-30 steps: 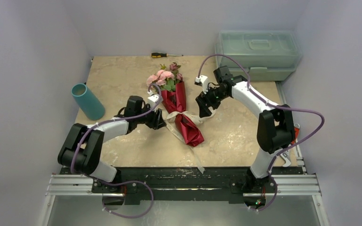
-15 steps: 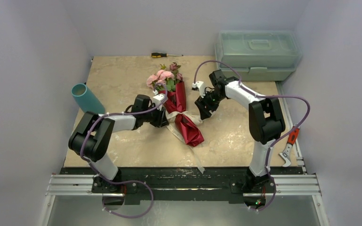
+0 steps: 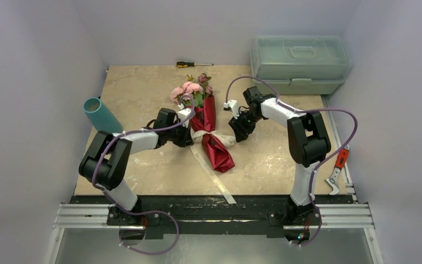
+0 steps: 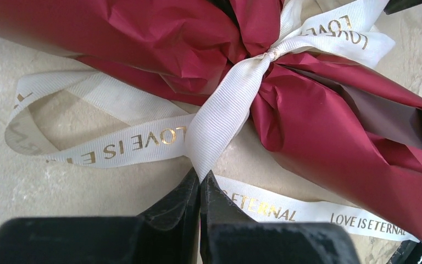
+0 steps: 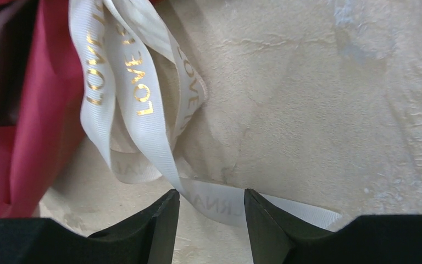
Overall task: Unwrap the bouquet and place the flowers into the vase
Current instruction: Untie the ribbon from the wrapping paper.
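Left wrist, ribbon point(image 4: 220, 114) pinched between closed jaws, bouquet point(image 4: 329, 118) just beyond

Table point(image 3: 143, 88): beige marbled top, walled on the left, far and right sides.
Bouquet point(image 3: 211, 132): lies on its side mid-table, pink heads toward the far side, maroon paper end pointing near.
Ribbon point(image 3: 211, 172): cream with gold lettering, tied round the bouquet's waist. Loops rest on the table to its left and right, and one tail runs flat to the near edge.
Vase point(image 3: 101, 118): teal, at the left edge, well apart from the bouquet; upright or tilted, cannot tell.
Screwdriver point(image 3: 194, 64): flat at the far edge, middle, handle to the left.
Toolbox point(image 3: 301, 63): pale green, lid shut, far right corner.
Wrench point(image 3: 335, 175): red-handled, near right edge; on the top or the side rail, cannot tell.
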Motion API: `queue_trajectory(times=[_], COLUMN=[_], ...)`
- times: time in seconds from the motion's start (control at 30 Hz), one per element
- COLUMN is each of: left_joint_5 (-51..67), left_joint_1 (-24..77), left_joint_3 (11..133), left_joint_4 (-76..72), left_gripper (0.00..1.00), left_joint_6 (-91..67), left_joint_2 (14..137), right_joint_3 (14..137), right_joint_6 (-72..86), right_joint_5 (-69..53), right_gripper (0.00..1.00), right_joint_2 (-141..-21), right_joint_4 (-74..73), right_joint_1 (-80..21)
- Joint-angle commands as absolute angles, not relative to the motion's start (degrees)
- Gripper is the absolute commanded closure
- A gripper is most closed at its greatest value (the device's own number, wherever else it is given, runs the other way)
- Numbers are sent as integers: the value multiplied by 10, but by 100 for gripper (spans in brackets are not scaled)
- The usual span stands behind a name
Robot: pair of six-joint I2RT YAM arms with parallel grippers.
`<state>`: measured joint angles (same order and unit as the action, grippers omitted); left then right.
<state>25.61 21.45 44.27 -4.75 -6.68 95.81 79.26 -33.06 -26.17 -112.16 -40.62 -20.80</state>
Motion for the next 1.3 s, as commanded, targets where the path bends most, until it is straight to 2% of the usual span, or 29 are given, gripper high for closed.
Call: queue_trajectory(times=[0.0,0.03,0.07,0.13,0.2,0.7,0.9,1.27], left_joint_5=[228,224,221,217,214,215,216,115], left_joint_1=[214,214,214,214,214,169,169,160], left_joint_3=[465,468,471,478,485,505,512,518], left_joint_4=[15,27,38,55,71,127,127,151], left_gripper=[100,100,100,100,100,100,100,100], left_joint_6=[-41,-37,-34,-26,-20,64,71,80], left_joint_2=[915,909,906,901,897,888,884,886], right_joint_3=[783,781,779,783,794,770,773,715], right_joint_6=[-345,-346,-347,-355,-357,-322,-316,-339], right_joint_5=[-248,-245,-242,-237,-245,-237,-241,-182], right_gripper=[48,47,51,69,100,100,100,100], right_joint_2=[-1133,-1133,-1133,-1136,-1140,-1014,-1008,-1017], right_joint_4=[-381,-373,-369,-377,-387,-389,-395,-366], right_joint_1=[-212,-212,-211,-212,-212,-184,-184,-173])
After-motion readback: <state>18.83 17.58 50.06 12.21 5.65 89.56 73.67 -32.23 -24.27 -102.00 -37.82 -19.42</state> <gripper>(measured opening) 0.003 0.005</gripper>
